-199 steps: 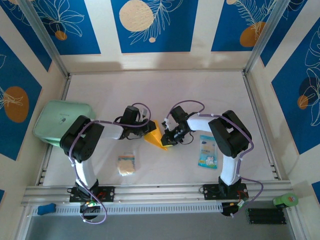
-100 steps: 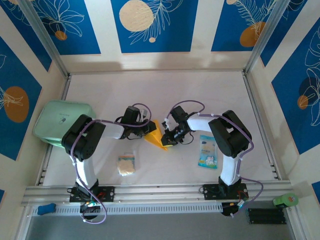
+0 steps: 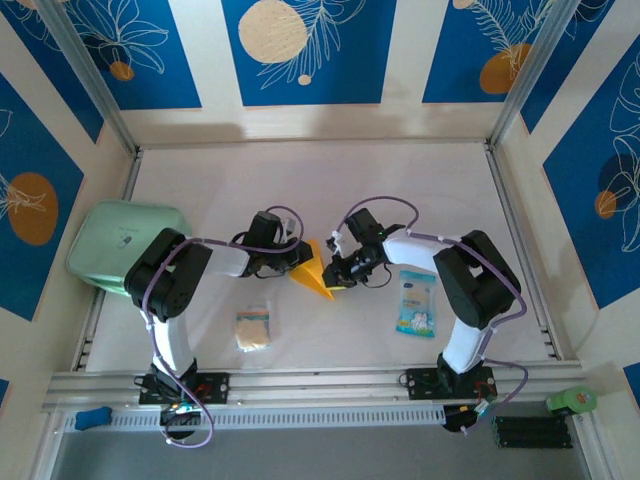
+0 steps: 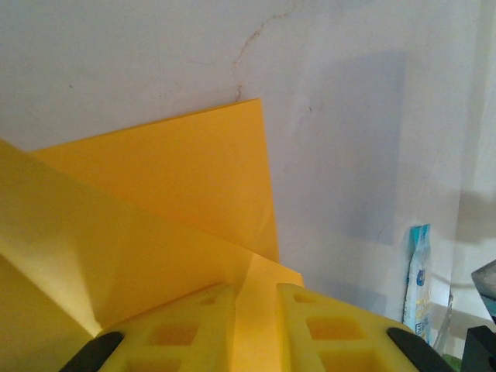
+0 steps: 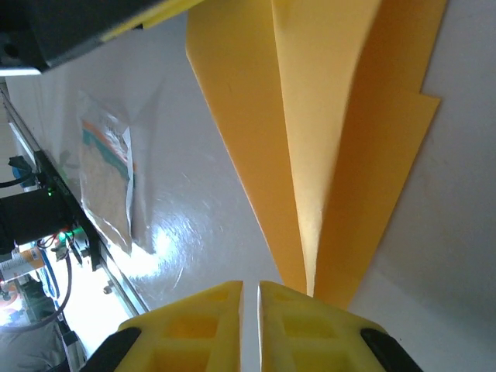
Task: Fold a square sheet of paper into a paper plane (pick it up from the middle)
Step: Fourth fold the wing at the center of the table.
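The square sheet of paper [image 3: 313,272] is orange-yellow, partly folded into a pointed shape, and lies on the white table between my two grippers. In the left wrist view, a raised flap of the paper [image 4: 170,178] runs into the narrow gap between the yellow fingers of my left gripper [image 4: 256,310], which is shut on it. Seen from above, my left gripper [image 3: 300,258] is at the sheet's left edge. My right gripper [image 3: 338,280] is at the sheet's near right edge. In its wrist view the right gripper [image 5: 250,298] is nearly shut, and the creased paper [image 5: 325,116] ends at its right finger.
A light-blue and white packet [image 3: 415,303] lies right of the right gripper and also appears as the packet [image 4: 418,279] and the packet [image 5: 108,178]. A small clear plastic packet with beige contents sits near the front left. A pale green container [image 3: 125,243] stands at the left edge.
The right arm's elbow has swung out to the right while its gripper stayed at the paper. The left arm and the paper have barely moved.
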Tool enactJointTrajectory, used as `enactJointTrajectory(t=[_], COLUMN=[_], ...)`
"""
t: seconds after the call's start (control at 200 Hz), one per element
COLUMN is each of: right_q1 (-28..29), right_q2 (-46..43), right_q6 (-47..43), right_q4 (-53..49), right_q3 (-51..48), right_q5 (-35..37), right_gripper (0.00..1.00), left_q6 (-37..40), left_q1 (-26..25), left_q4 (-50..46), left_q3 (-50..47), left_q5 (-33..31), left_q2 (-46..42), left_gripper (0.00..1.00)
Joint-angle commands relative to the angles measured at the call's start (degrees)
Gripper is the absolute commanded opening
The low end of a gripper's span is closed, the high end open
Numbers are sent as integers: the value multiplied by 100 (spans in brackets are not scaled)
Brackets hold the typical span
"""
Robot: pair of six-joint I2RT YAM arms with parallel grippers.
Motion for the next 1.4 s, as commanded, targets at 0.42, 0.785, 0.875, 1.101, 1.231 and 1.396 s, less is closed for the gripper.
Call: enactJointTrajectory(t=[0.42,0.785,0.875,1.101,1.231,1.396], right_q1=[139,154,162,339,418,521], right_q2=[370,127,-111,-530,-422,-235], right_q6=[231,247,246,235,260,255], right_q4=[52,-45,-101,-282,-397,-397], right_q3=[-359,-346,-296,-214,-136,-57], right_q5=[76,279,244,1051,1509,1510], right_gripper=[13,13,13,22,27,26], left_q6=[-91,-125,-125,-151,-196,-196], left_q1=[21,21,26,21,12,-6], left_q4=[-625,-794,-938,-1334,-1401,-1499], left_q3=[-125,-97,-57,33,60,113], left_q5=[-422,-501,-534,-648,-659,-668], left_q2=[212,241,242,236,274,307], left_gripper=[22,21,22,22,23,23])
